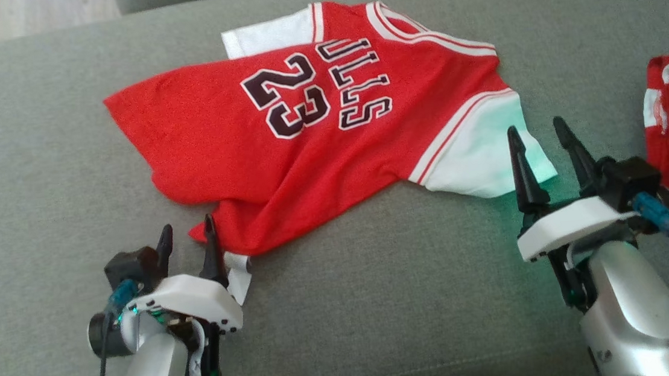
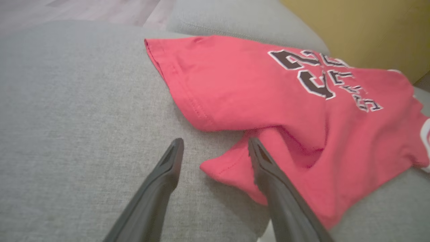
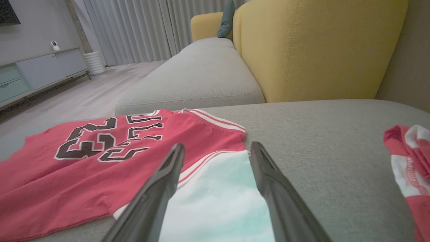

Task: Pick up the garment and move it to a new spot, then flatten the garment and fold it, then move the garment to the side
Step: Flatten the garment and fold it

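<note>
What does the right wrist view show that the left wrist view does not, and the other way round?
Right wrist view, of the two: the open right gripper over a white sleeve, a second red-and-white garment at the right, curtains and a low cabinet.
Left wrist view, of the two: the open left gripper at a folded red hem corner.
Both: the red jersey with number 23, the grey cushion and the yellow backrest.
</note>
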### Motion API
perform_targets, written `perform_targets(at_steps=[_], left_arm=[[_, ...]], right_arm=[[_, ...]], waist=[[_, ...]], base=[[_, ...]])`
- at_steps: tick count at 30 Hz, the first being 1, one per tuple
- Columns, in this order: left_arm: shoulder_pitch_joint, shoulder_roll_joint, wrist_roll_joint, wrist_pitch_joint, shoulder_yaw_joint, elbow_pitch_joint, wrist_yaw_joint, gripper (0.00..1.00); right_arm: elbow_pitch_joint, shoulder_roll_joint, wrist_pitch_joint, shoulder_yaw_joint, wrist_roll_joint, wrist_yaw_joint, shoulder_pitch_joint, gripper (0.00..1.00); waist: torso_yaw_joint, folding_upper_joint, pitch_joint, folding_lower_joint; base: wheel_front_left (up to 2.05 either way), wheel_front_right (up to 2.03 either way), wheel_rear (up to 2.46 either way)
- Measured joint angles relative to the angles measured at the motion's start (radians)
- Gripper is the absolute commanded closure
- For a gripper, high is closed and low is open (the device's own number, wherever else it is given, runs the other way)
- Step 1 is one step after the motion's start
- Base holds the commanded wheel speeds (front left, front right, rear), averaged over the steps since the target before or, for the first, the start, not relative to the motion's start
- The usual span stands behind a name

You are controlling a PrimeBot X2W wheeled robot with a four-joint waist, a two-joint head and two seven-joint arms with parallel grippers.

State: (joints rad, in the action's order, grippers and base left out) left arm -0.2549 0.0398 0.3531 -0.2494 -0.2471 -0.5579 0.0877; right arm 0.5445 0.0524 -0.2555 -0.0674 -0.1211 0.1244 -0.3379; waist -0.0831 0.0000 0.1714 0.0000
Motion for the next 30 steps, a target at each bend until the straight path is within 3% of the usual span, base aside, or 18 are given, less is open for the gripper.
perform_targets(at_steps=[9, 11, 12, 18, 26, 27, 28, 29, 30], left_arm=[[-0.077, 0.0, -0.035, -0.026, -0.019, -0.164, -0.012, 0.0], [-0.097, 0.005, -0.021, -0.027, -0.036, -0.18, -0.012, 0.85], [-0.102, 0.006, -0.014, -0.027, -0.045, -0.186, -0.012, 1.0], [-0.099, 0.002, 0.027, -0.024, -0.119, -0.171, -0.008, 1.0], [-0.021, -0.004, -0.012, -0.007, -0.048, -0.044, 0.028, 1.0], [-0.014, -0.005, -0.02, -0.007, -0.036, -0.029, 0.028, 1.0], [-0.009, -0.005, -0.029, -0.007, -0.027, -0.017, 0.028, 1.0], [-0.007, -0.005, -0.036, -0.007, -0.022, -0.009, 0.027, 1.0], [-0.004, -0.005, -0.036, -0.007, -0.017, 0.0, 0.026, 1.0]], right_arm=[[-0.013, 0.0, 0.0, 0.03, 0.021, 0.0, -0.024, 0.0], [-0.007, 0.0, 0.0, 0.05, 0.03, 0.0, -0.025, 0.0], [0.0, 0.0, 0.0, 0.061, 0.037, 0.0, -0.025, 0.0], [0.104, -0.001, 0.0, 0.138, 0.093, 0.0, -0.024, 0.0], [0.295, -0.002, -0.005, 0.233, 0.178, 0.0, -0.044, 0.0], [0.32, -0.001, -0.008, 0.238, 0.184, 0.0, -0.06, 0.14], [0.343, 0.001, -0.009, 0.24, 0.187, 0.0, -0.08, 0.64], [0.366, 0.002, -0.009, 0.24, 0.201, 0.0, -0.098, 1.0], [0.383, 0.002, -0.009, 0.239, 0.205, 0.0, -0.115, 1.0]], waist=[[-0.048, 0.0, 0.068, 0.0001], [-0.05, 0.0, 0.071, 0.0001], [-0.048, 0.0, 0.07, 0.0], [-0.011, 0.0, 0.061, 0.0001], [0.044, 0.0, 0.064, 0.0001], [0.048, 0.0, 0.065, 0.0], [0.052, 0.0, 0.065, 0.0], [0.056, 0.0, 0.064, 0.0001], [0.06, 0.0, 0.062, 0.0001]], base=[[0.0, 0.0, 0.0], [0.0, 0.0, 0.0], [0.0, 0.0, 0.0], [0.0, 0.0, 0.0], [0.0, 0.0, 0.0], [0.0, 0.0, 0.0], [0.0, 0.0, 0.0], [0.0, 0.0, 0.0], [0.0, 0.0, 0.0]])
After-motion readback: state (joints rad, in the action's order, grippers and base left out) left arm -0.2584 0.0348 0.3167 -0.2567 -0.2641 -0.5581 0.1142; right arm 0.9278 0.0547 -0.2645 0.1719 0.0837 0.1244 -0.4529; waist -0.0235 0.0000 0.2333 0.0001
